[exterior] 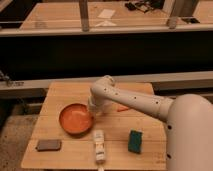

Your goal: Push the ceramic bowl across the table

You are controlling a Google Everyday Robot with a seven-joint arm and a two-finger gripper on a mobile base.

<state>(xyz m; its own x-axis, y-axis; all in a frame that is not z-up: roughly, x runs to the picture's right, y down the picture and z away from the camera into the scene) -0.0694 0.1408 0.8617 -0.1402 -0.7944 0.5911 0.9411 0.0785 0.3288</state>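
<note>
The ceramic bowl [76,119] is a round, shallow orange-red bowl standing left of centre on the light wooden table [60,92]. My white arm reaches in from the right and bends down at the bowl's right rim. The gripper [93,112] is at the arm's lower end, right against the bowl's right edge; the wrist hides most of it.
A green sponge block [135,141] lies front right. A white bottle-like object [99,146] lies at the front, just below the bowl. A dark flat rectangle [48,145] lies front left. A small orange item [123,108] lies behind the arm. A long wooden bench with glass panels [105,22] stands behind.
</note>
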